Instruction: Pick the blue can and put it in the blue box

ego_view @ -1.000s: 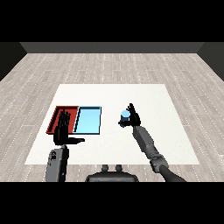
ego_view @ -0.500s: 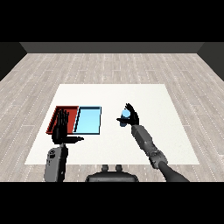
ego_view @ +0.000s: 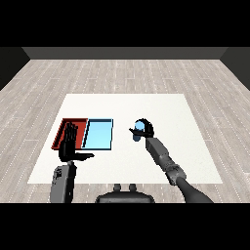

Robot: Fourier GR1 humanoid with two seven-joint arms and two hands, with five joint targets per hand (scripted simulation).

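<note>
One robot hand [ego_view: 145, 128], the right, curls round the unlabelled blue can [ego_view: 139, 132]; the left [ego_view: 70, 146] stays spread.

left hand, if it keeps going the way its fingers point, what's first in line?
Probably the red tray: the left hand has straight fingers pointing away across the table, overlapping the tray's near part. Height above it is unclear, so it may pass over.

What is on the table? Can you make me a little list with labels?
can: blue can, held in the right hand, right of the trays
right hand: curled round the can
left hand: open, fingers straight, over the red tray's near edge
red tray: leftmost
light blue tray: beside the red tray, nothing in it
table: white
</note>
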